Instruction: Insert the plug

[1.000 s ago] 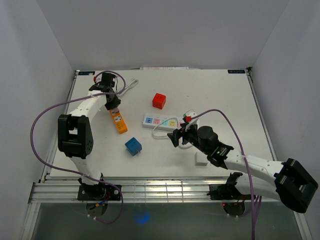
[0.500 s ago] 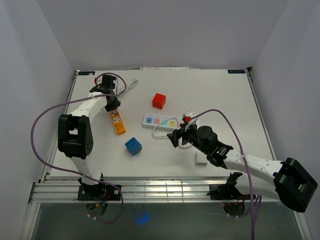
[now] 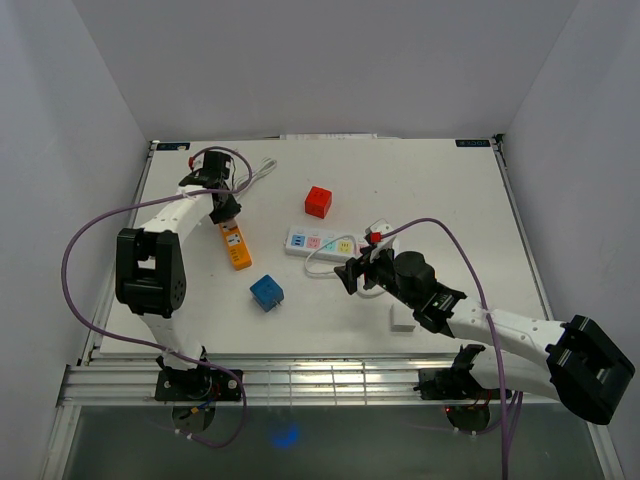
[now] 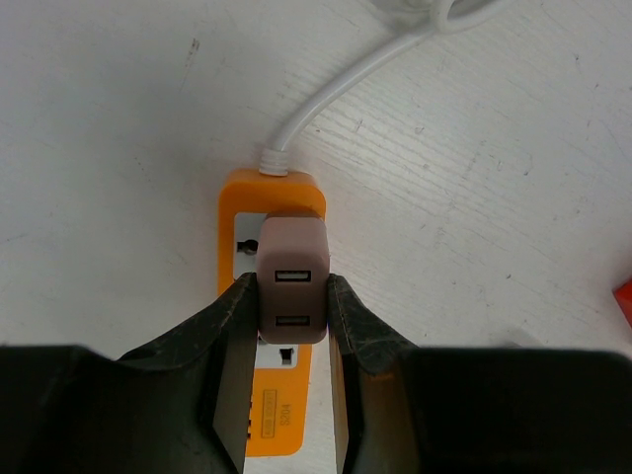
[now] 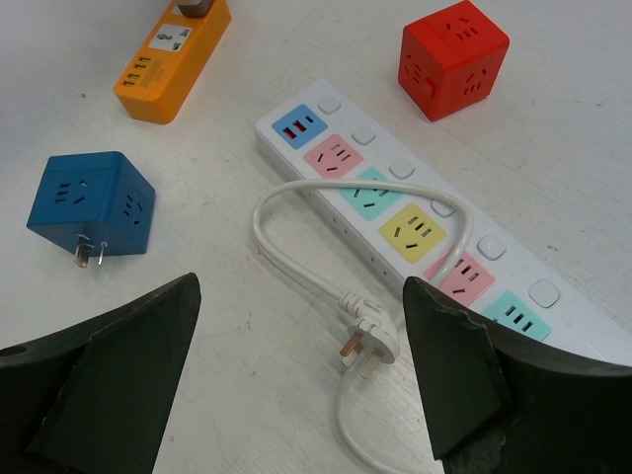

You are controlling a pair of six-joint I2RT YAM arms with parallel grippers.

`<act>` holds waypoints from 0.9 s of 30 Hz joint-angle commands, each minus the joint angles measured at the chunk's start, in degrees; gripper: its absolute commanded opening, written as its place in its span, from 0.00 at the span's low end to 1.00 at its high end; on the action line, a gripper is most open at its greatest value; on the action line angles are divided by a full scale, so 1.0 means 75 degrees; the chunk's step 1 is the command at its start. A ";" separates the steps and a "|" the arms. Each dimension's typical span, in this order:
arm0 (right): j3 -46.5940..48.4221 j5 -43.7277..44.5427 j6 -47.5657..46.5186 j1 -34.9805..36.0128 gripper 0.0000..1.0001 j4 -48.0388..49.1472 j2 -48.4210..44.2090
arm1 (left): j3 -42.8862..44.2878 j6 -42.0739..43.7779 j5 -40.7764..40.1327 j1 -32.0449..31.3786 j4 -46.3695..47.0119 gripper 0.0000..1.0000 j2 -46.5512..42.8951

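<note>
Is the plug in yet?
Nearly. The left claw grips the brown charger, which sits on the orange strip; whether it's fully in, I can't tell. Letting go is left. The right claw hangs open above the loose white plug.

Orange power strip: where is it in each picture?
Top external: the orange power strip lies left of the middle, just below the left arm's end.
Left wrist: centre, under the charger that the left gripper pinches between its fingers.
Right wrist: top left corner.
Shared landmark: the red cube, right of the strip; in the left wrist view only a red sliver at the right edge, probably it.
</note>
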 commanded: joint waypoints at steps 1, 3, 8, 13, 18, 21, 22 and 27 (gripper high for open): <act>0.0312 0.0061 0.0006 -0.0027 0.88 0.0153 -0.0069 | -0.0190 0.0033 0.0083 -0.0019 -0.0223 0.00 0.0147; 0.0335 0.0060 0.0018 -0.0027 0.88 0.0130 -0.0046 | -0.0143 0.0162 -0.0116 -0.0112 -0.0281 0.00 0.0229; 0.0499 0.0002 0.0030 -0.0027 0.88 -0.0010 0.0189 | 0.0266 0.0139 -0.1204 -0.0381 -0.0888 0.00 0.0498; 0.0535 -0.0045 0.0030 -0.0016 0.88 -0.0046 0.0294 | 0.0489 -0.0036 -0.1243 -0.0488 -0.1300 0.00 0.0896; 0.0546 -0.0045 0.0030 -0.0027 0.88 -0.0069 0.0283 | 0.0676 0.0126 -0.0332 -0.0464 -0.1324 0.00 0.0933; 0.0546 -0.0092 0.0041 -0.0016 0.88 -0.0046 0.0306 | 0.0479 0.0315 -0.0024 -0.0453 -0.1020 0.00 0.0594; 0.0535 -0.0103 0.0053 -0.0027 0.88 -0.0034 0.0318 | 0.0408 0.0338 0.0104 -0.0452 -0.0938 0.08 0.0488; 0.0535 -0.0162 0.0065 -0.0027 0.88 -0.0022 0.0341 | 0.0302 0.0385 0.0293 -0.0312 -0.0785 0.29 0.0182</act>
